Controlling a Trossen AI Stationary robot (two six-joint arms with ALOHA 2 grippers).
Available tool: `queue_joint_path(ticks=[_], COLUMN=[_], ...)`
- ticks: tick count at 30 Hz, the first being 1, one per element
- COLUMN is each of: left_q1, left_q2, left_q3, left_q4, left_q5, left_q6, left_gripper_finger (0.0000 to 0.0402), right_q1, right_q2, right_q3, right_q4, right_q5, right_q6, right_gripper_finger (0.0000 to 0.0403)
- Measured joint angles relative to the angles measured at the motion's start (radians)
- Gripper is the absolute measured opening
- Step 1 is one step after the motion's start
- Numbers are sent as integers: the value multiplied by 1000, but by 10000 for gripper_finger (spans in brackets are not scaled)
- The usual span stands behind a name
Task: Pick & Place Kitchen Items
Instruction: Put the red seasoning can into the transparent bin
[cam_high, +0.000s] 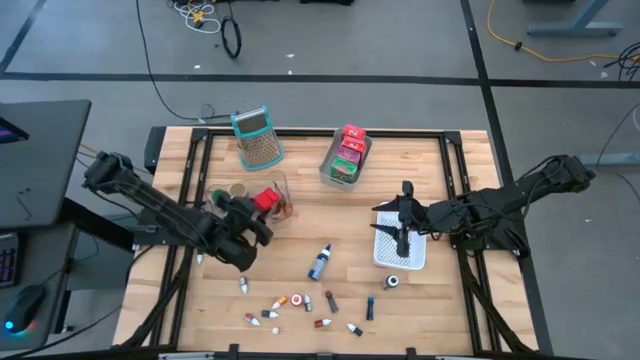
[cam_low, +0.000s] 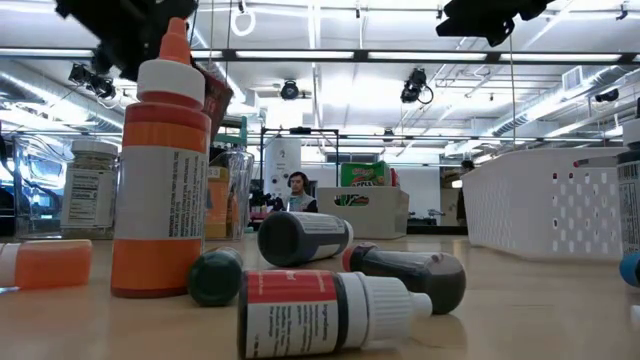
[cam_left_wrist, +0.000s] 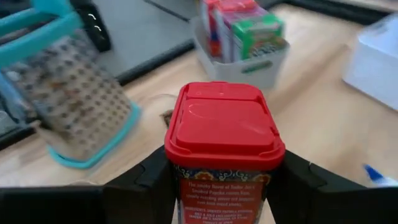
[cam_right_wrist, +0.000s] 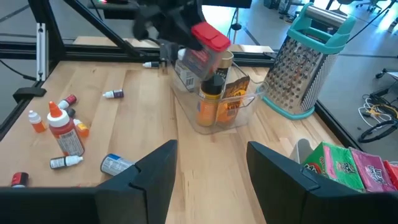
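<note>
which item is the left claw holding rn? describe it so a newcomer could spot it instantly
Start at the teal-handled grater on the table's far edge; in front of it stands a clear bin of spice jars. Over that bin the left claw grips a small tin. Its flat red flip lid and patterned label set it apart from the round-capped jars below.

Grater (cam_high: 257, 137) and packet bin (cam_high: 343, 160) at the table's far edge, small bottles (cam_high: 300, 305) scattered near the front.
</note>
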Motion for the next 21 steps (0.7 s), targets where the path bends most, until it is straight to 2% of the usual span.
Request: queue_joint_path(ticks=[7, 12, 16, 21], left_q1=[8, 14, 18, 58], left_q2=[0, 0, 2, 2], left_q3=[-105, -166, -194, -196], left_q4=[4, 42, 94, 95], left_q5=[-116, -160, -217, -218], left_q6=[-198, -311, -313, -312], left_gripper_finger=[213, 198, 197, 212], right_q1=[0, 0, 0, 0], right_q2=[0, 0, 0, 0], right_q3=[0, 0, 0, 0], right_q4=[5, 6, 6, 6], right_q5=[0, 0, 0, 0], right_q6=[0, 0, -1, -1], right_gripper_finger=[203, 203, 203, 203])
